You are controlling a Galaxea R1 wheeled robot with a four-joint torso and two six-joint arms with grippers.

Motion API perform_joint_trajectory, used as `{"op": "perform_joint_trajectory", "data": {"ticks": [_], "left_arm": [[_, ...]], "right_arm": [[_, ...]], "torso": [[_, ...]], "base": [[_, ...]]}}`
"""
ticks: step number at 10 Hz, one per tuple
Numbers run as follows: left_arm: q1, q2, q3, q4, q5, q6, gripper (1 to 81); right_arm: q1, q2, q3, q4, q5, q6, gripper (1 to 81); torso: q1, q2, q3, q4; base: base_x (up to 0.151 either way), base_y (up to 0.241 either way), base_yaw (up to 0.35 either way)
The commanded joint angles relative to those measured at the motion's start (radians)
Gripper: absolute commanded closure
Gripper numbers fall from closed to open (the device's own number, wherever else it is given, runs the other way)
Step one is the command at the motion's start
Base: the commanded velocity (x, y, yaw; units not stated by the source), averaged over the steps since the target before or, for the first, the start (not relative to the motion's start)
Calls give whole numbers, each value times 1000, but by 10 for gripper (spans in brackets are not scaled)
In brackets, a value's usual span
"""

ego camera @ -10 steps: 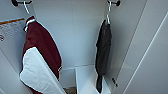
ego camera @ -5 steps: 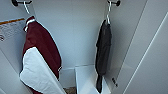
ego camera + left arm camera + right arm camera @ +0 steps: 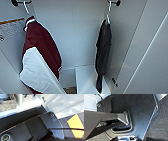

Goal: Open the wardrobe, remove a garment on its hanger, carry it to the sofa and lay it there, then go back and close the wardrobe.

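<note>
The wardrobe (image 3: 75, 37) stands open right in front of me, its white back wall bare. On the right side inside it hangs the garment (image 3: 103, 52), long, slim and black. It hangs from the thin white hanger (image 3: 108, 15), whose hook is over a dark rail end (image 3: 113, 2) at the top. The garment's lower end reaches down beside a white box (image 3: 86, 77) on the wardrobe's floor.
A maroon garment with a white panel (image 3: 42, 50) hangs on the left from its own white hanger (image 3: 25, 7). The open right door (image 3: 150, 62) slants across the right side. A labelled white panel (image 3: 10, 32) stands at the left. Grey carpet (image 3: 161, 125) and a yellow floor patch (image 3: 76, 125) lie below.
</note>
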Motion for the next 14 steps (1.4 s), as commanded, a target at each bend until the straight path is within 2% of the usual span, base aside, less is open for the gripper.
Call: {"op": "perform_joint_trajectory", "data": {"ticks": [1,3,8,11,14], "left_arm": [[-121,-22,32,-11,97,-5,10],[-190,-49,147,-14,129,-7,10],[-367,35,95,-17,234,-33,10],[-477,46,163,-16,296,-73,10],[-530,49,253,-16,324,-93,10]], "right_arm": [[25,-1,6,-12,-47,3,10],[32,-2,1,-10,-47,1,10],[41,-2,0,-10,-50,1,10],[48,-4,0,-10,-50,1,10],[52,-2,0,-10,-50,1,10]], "torso": [[0,0,0,0],[0,0,0,0],[0,0,0,0],[1,1,0,0],[1,1,-1,0]], "base": [[0,0,0],[0,0,0],[0,0,0],[0,0,0],[0,0,0]]}}
